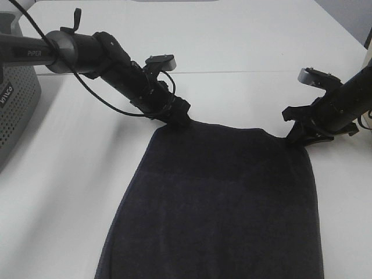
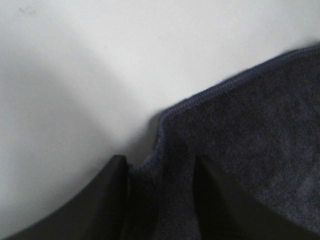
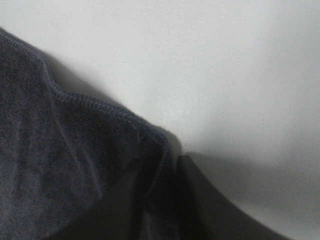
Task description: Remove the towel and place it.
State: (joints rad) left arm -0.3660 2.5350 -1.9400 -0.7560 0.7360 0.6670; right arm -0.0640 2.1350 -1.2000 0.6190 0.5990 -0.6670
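White table (image 1: 232, 40), high view: I see the towel (image 1: 221, 203) lying spread, left gripper (image 1: 181, 118) and right gripper (image 1: 303, 138) at its far corners. Left wrist: jaws clamped on a hemmed corner. Right wrist: jaws likewise clamped on the other corner

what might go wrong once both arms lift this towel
The left gripper and right gripper each have only a hemmed corner of the towel between their fingers, so one corner may slip out on lifting. The grey basket stands close beside the left arm; a sideways swing might knock it.
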